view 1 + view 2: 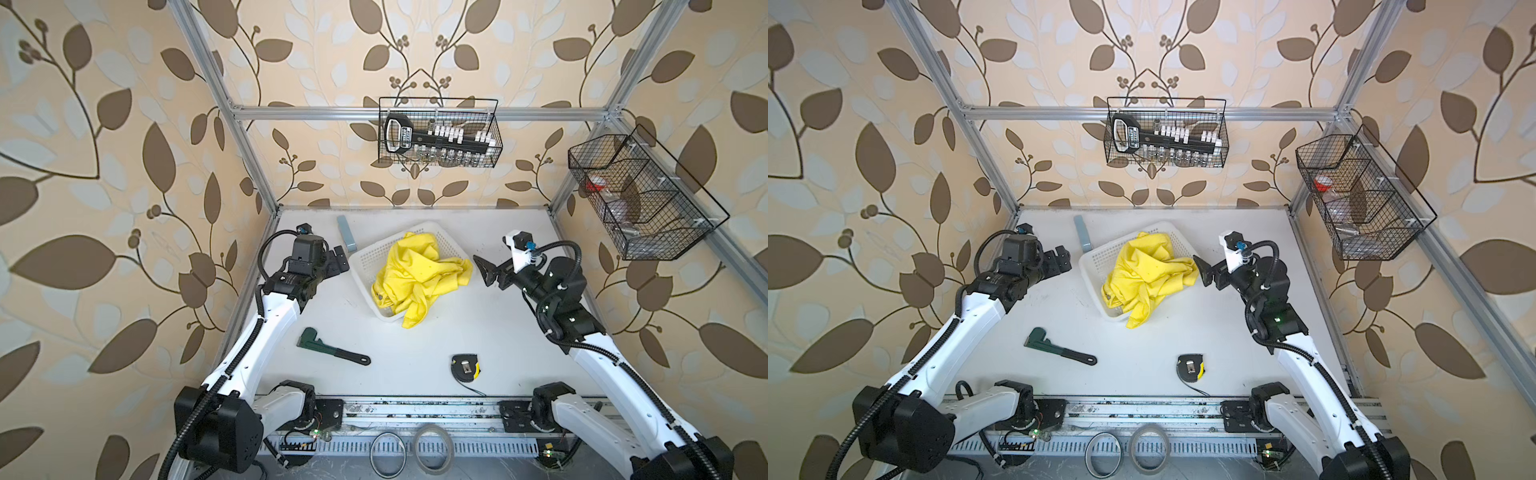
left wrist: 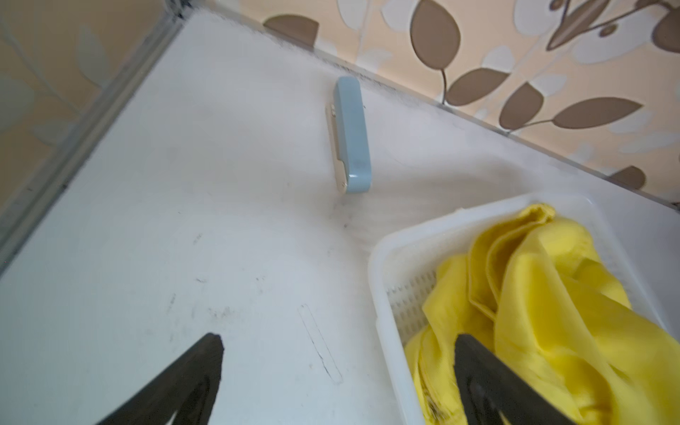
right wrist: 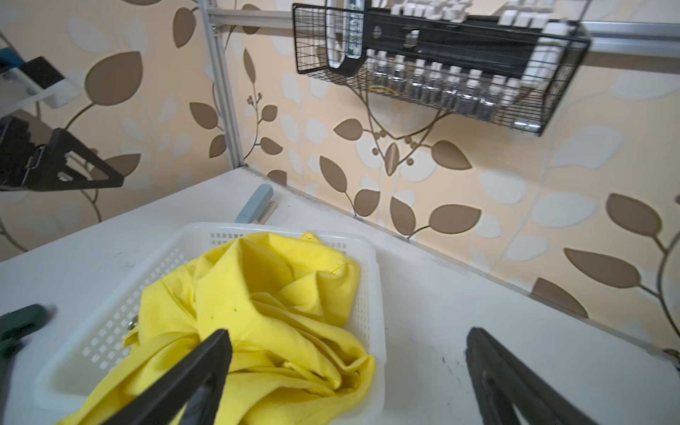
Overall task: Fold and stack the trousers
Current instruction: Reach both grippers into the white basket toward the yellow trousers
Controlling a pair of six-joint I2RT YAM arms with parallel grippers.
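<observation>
Since the trousers [image 1: 415, 278] are lying crumpled in the basket [image 1: 365, 258], with one end spilling over its near rim onto the table [image 1: 436, 332], the step in hand is, as I judge it, getting them out and spreading them flat. Doing that well is calling for a pinch on a single edge, waistband or cuff, rather than the bunched middle. The lift should be high enough that the cloth is clearing the rim without dragging the light basket along.

On the left, the left gripper [image 1: 340, 258] is hovering raised beside the basket's left wall, its jaws standing wide apart and holding nothing, with the forearm reaching forward and slightly inward. On the right, the right gripper [image 1: 491, 271] is pointing in at the cloth's right edge, near it but not touching. Its jaws are spread and empty too, and its wrist is turned sideways above the table.
</observation>
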